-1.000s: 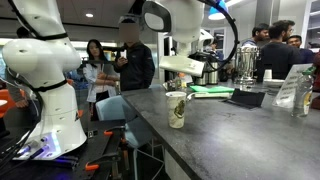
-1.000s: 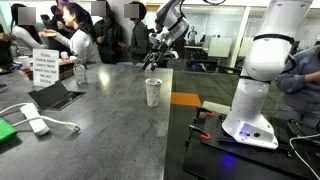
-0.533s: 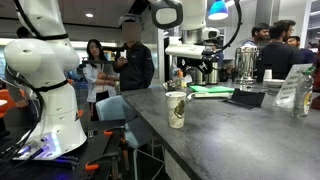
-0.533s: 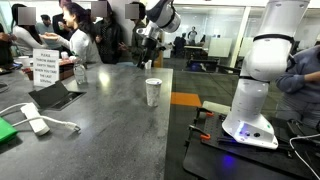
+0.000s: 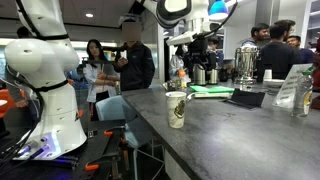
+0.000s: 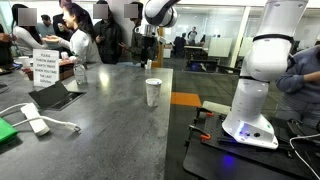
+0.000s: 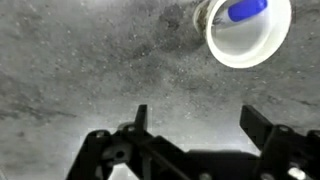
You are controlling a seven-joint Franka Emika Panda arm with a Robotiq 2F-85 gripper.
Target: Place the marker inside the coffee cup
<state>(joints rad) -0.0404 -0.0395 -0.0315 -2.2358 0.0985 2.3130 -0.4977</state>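
Observation:
The off-white paper coffee cup with a green print stands upright on the grey table, and also shows in the other exterior view. In the wrist view I look down into the cup at the top right, and the marker's blue end shows inside it. My gripper is open and empty, high above the table and apart from the cup. It hangs well above and behind the cup in both exterior views.
Steel coffee urns stand at the table's far end. A dark tablet, a white sign, a bottle and a green item lie on the table. Several people stand behind it. The white robot base stands beside the table.
My arm has turned the gripper and shifted it a little, at about the same height. The gripper stays open and empty. The cup has not moved.

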